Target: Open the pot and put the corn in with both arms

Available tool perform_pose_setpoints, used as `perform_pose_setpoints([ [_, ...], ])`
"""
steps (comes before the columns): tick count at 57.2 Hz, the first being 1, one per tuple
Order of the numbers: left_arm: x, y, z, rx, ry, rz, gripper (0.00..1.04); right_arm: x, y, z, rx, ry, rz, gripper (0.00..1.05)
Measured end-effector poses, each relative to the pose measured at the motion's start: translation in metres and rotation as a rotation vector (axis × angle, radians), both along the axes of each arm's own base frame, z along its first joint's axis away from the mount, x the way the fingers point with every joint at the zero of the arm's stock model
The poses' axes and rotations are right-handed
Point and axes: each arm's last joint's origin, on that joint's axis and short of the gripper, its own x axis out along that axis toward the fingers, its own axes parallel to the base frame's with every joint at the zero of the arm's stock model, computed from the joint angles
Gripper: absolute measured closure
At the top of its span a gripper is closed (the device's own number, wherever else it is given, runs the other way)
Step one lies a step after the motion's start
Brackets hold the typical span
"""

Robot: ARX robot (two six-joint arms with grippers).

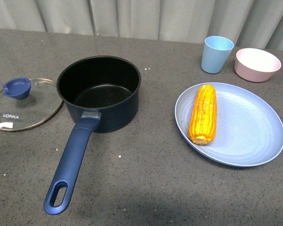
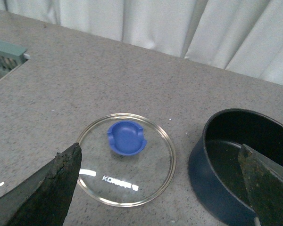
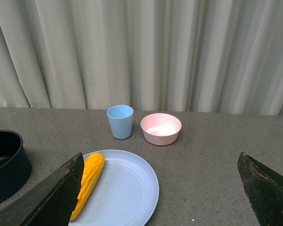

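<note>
The dark navy pot [image 1: 100,92] stands uncovered on the table, its black inside bare and its long blue handle [image 1: 70,162] pointing toward me. Its glass lid [image 1: 22,104] with the blue knob [image 1: 17,87] lies flat on the table just left of the pot. The yellow-orange corn [image 1: 203,113] rests on the left part of a pale blue plate [image 1: 254,129]. Neither arm shows in the front view. My left gripper [image 2: 162,188] hangs open short of the lid [image 2: 126,159] and the pot. My right gripper [image 3: 160,193] is open on the near side of the plate [image 3: 127,188], with the corn [image 3: 88,181] beside one finger.
A light blue cup [image 1: 216,54] and a pink bowl [image 1: 257,64] stand behind the plate near the curtain. The grey table stretches wide in front of the pot and plate. A pale green object [image 2: 4,54] sits at the table's left edge in the left wrist view.
</note>
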Motion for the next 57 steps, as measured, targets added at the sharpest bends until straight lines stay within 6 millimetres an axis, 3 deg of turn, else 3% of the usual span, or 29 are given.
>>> perform_pose_setpoints([
  [9,-0.008,0.001,0.001,0.007,-0.012,-0.005,0.07,0.000,0.000,0.000,0.000,0.000,0.000,0.09],
  [15,-0.017,0.004,0.000,0.049,-0.142,-0.142,0.25,0.000,0.000,0.000,0.000,0.000,0.000,0.09],
  [21,-0.027,0.004,0.007,0.085,-0.198,-0.158,0.43,0.000,0.000,0.000,0.000,0.001,0.000,0.09],
  [40,-0.054,0.005,0.018,0.107,-0.189,-0.156,1.01,0.000,0.000,0.000,0.000,0.000,0.000,0.09],
  [57,-0.071,0.005,0.030,0.112,-0.213,-0.156,1.01,0.000,0.000,0.000,0.000,0.000,0.000,0.09],
])
